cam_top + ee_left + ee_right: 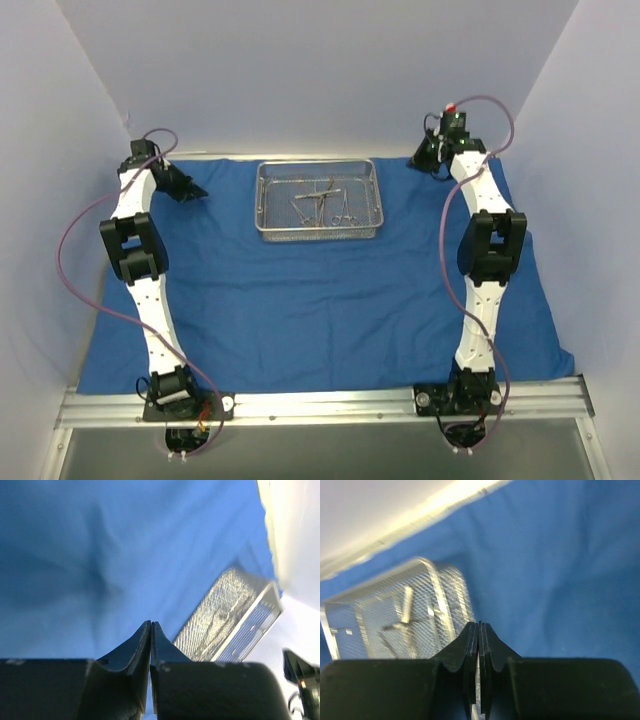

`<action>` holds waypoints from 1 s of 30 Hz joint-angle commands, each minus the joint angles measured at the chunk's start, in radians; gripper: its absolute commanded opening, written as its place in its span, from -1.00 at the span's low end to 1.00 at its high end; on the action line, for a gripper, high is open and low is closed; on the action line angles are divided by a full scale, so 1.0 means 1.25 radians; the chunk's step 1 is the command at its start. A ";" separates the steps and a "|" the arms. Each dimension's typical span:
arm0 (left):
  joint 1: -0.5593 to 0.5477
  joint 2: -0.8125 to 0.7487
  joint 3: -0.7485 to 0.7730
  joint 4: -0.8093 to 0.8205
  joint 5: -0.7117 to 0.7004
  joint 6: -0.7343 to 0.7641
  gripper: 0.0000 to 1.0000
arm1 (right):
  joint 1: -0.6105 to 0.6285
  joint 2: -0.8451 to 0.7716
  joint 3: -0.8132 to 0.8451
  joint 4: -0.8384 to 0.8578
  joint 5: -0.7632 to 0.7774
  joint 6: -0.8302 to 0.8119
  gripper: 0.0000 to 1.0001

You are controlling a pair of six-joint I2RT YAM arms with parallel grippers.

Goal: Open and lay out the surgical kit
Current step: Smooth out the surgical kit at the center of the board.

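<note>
Bolted to the metal rail [320,405] at the table's near edge, the two arms reached out over the royal-blue cloth wrap [320,320]. The wrap lay unfolded and nearly flat across the table, with a few soft creases showing. The left gripper [188,188] was poised at the cloth's far left corner, its fingertips pressed together on nothing. The right gripper [424,157], at the far right corner, was likewise closed tight and empty. Between them, toward the far edge, the wire-mesh tray [263,200] sat on the cloth with the steel instruments [322,202] lying loose and overlapping inside it. By that showing, the unwrapping looked done. The laying out looked not yet begun, with every visible instrument in the tray and none on the cloth.
</note>
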 commanded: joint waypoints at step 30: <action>-0.056 0.297 0.338 -0.107 0.001 -0.068 -0.88 | -0.120 0.471 0.289 -0.222 -0.053 0.004 -1.00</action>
